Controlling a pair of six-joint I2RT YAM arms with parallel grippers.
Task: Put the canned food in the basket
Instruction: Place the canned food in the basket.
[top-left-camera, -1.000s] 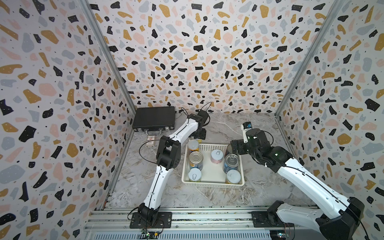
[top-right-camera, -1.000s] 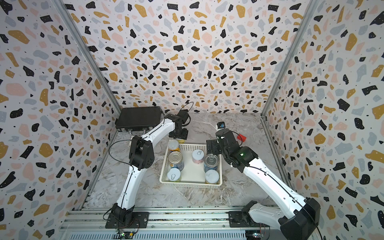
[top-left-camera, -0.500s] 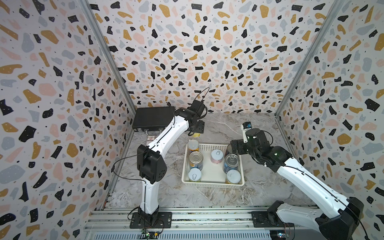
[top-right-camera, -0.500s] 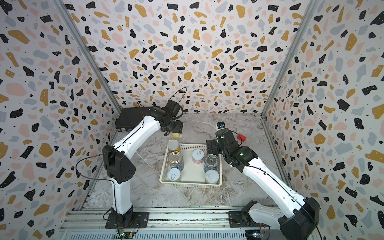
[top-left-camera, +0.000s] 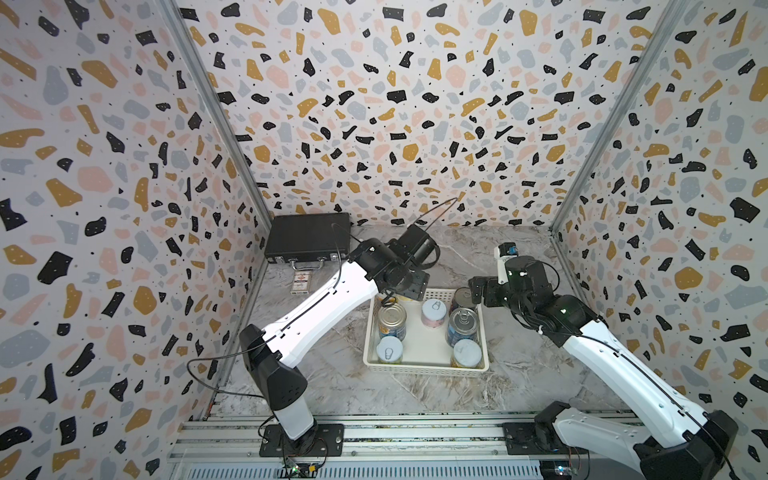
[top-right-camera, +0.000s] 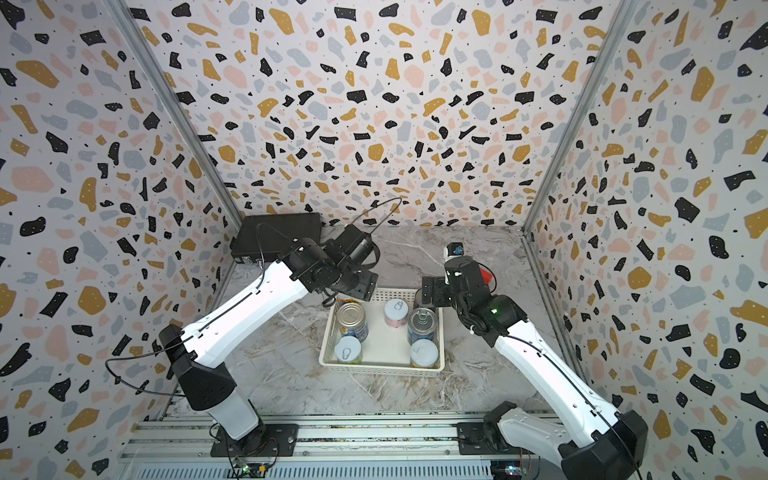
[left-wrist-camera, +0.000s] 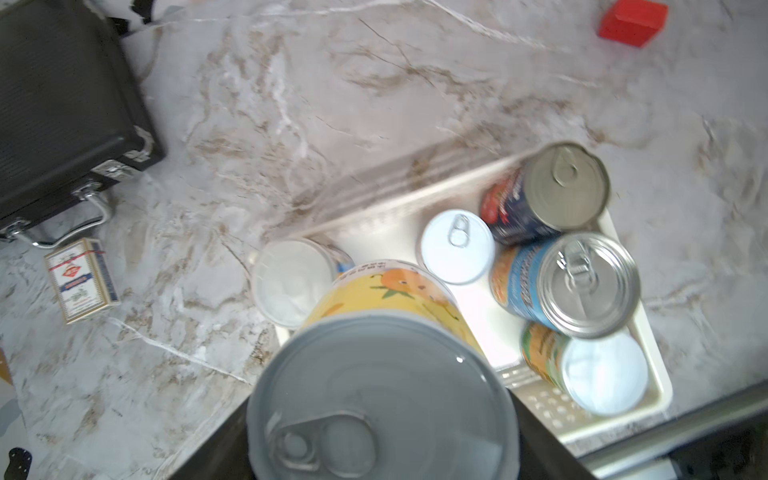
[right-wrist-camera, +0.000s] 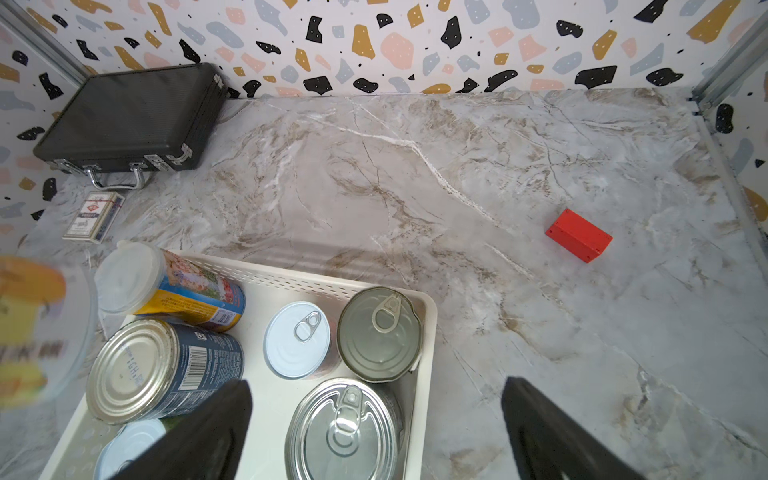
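- A yellow cylindrical can (left-wrist-camera: 382, 365) with an orange-fruit label and a grey pull-tab top hangs over the far left part of the shallow white perforated plastic basket (top-left-camera: 424, 366). Whether its base touches anything cannot be told.
- The left gripper (top-left-camera: 409, 284) pinches this can near its top, with black fingers (left-wrist-camera: 544, 453) showing at its sides.
- Beside it, in the basket's far left corner, stands a plastic-lidded blue-and-orange can (right-wrist-camera: 166, 286).
- Both top views show six more cans upright inside.
  - On the left are a navy bare-metal-topped can (top-left-camera: 390, 319) and a white-topped can (top-left-camera: 390, 349).
  - Mid-back is a pink white-topped can (top-left-camera: 433, 310).
  - Along the right wall are a dark can (top-left-camera: 462, 296), a blue metal-topped can (top-left-camera: 462, 325) and a green-yellow white-topped can (top-left-camera: 467, 353).
- The right gripper (right-wrist-camera: 376, 384) hovers across the basket's right wall with its jaws spread wide and nothing between them.
- On the grey marble tabletop (top-left-camera: 519, 374) lie three other things.
  - A black briefcase (top-left-camera: 307, 239) sits in the far left corner.
  - A flat card packet (top-left-camera: 300, 284) lies just in front of it.
  - A small red block (right-wrist-camera: 579, 235) lies well apart, to the right.
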